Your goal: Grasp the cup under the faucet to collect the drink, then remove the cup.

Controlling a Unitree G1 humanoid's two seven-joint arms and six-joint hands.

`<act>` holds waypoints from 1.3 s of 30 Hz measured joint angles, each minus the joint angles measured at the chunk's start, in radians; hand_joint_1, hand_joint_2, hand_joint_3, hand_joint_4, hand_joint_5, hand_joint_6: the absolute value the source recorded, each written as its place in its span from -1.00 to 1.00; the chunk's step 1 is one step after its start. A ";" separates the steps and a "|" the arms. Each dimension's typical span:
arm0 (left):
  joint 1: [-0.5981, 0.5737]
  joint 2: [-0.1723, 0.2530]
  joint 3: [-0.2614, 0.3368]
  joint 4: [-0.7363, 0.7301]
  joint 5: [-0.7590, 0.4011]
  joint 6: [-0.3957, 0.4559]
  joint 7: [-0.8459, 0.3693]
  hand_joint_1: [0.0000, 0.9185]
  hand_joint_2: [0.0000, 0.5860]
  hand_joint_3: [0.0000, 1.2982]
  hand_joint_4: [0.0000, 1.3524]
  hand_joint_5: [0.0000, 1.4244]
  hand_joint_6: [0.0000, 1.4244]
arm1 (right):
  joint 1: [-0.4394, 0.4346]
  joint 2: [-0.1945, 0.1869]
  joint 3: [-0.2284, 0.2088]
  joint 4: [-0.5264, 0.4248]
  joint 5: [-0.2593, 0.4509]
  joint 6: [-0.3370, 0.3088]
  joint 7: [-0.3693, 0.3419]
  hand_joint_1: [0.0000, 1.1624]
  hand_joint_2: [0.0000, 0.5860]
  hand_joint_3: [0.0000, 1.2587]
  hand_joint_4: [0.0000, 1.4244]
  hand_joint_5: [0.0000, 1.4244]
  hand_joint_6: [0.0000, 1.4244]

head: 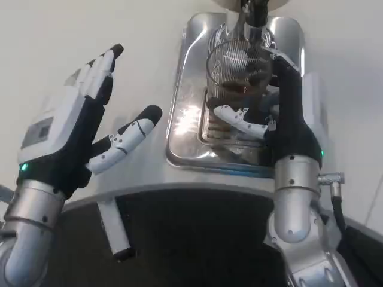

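Cup: a ribbed clear glass cup (238,72) stands upper centre of the frame, a dark drink in its bottom.
Faucet: the dark spout of the faucet (257,15) hangs at the top edge, just above the cup's rim on its right side.
Tray: a shiny metal drip tray (185,119) lies under the cup, running from the top of the frame down to the middle, with a slotted grate inside.
Right hand: the right hand (272,101) reaches up from lower right and wraps the cup, its thumb across the front low down and its fingers along the cup's right side; it grips the glass.
Left hand: the left hand (84,119) hangs at the left of the frame, well apart from the tray, fingers spread and pointing up, thumb stuck out toward the tray, nothing in it.
Table: a white table (90,30) fills the upper left.
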 measured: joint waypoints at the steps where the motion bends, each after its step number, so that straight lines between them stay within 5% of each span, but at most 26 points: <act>1: 0.003 0.000 0.000 -0.003 0.000 0.000 0.000 -1.00 -0.20 -1.00 -1.00 -1.00 -1.00 | 0.010 -0.001 0.001 -0.015 0.000 0.001 0.010 1.00 0.61 0.01 -0.15 -0.02 0.27; 22: 0.044 0.021 0.003 -0.031 0.003 0.000 -0.001 -1.00 -0.22 -1.00 -1.00 -1.00 -1.00 | 0.155 -0.014 0.028 -0.270 0.000 0.077 0.184 1.00 0.44 0.19 0.06 0.08 0.36; 28: 0.075 0.070 0.032 -0.042 0.009 0.000 -0.009 -1.00 -0.19 -1.00 -1.00 -1.00 -1.00 | 0.221 -0.022 0.044 -0.355 0.006 0.088 0.247 1.00 0.49 0.17 0.04 0.08 0.33; 39: 0.139 0.233 0.044 -0.036 0.122 -0.029 -0.030 -1.00 -0.31 -1.00 -1.00 -1.00 -1.00 | 0.361 -0.051 0.077 -0.531 0.011 0.096 0.354 1.00 0.59 0.09 -0.02 0.06 0.30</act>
